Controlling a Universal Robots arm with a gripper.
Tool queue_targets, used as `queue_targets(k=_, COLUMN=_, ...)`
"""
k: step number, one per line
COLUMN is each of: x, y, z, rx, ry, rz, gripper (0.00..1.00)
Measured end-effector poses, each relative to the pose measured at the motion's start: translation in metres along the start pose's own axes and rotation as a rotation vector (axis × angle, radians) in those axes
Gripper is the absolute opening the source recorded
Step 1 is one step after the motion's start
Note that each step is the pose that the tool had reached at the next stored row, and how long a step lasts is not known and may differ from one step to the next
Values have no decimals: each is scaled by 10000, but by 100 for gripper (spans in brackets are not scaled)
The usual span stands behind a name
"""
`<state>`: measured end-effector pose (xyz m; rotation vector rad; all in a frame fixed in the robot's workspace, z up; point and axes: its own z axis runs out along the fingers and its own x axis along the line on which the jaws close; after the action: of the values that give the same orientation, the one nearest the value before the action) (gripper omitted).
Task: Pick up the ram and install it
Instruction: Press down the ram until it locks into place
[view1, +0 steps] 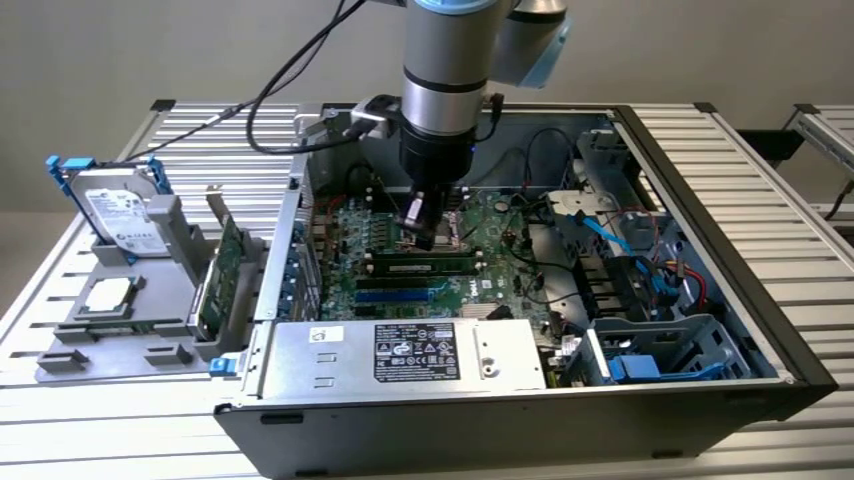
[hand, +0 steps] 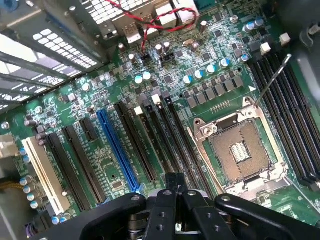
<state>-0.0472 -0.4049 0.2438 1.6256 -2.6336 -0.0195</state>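
Down in the middle of the motherboard (view1: 514, 240), inside the open case (view1: 727, 215), is where I've got the gripper (view1: 424, 238) parked right now. The ram (view1: 424, 265) is standing on its long edge directly under it, running parallel to the power supply (view1: 400, 352) at the case's near edge, with the blue slots (view1: 400, 295) between the two.

From my remote seat I honestly can't tell whether the gripper, shut and holding nothing, is touching the stick's top edge or just clear of it. The tool body blocks the contact in the exterior view. On the wrist view there's a thin dark edge poking out right at the tool, which may be the stick seen end-on, but I wouldn't swear to it.

My read: pickup is done and we're in the install step, stick at the slot. Can't confirm it's fully seated, and I can't make out the latches.

Finishing this calls for a straight push down with the stick square to its slot, pressure even along its length, no sideways drift. The CPU socket (hand: 240, 150) with its lever (hand: 272, 80) sits just beside the black memory slots (hand: 175, 135), and loose cables hang near the board's far edge, so any wander is bad news.
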Motion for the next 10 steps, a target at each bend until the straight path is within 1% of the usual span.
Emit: queue_targets(k=10, x=0, y=0, z=2, rx=-56, ry=-59, rz=1692, gripper=11)
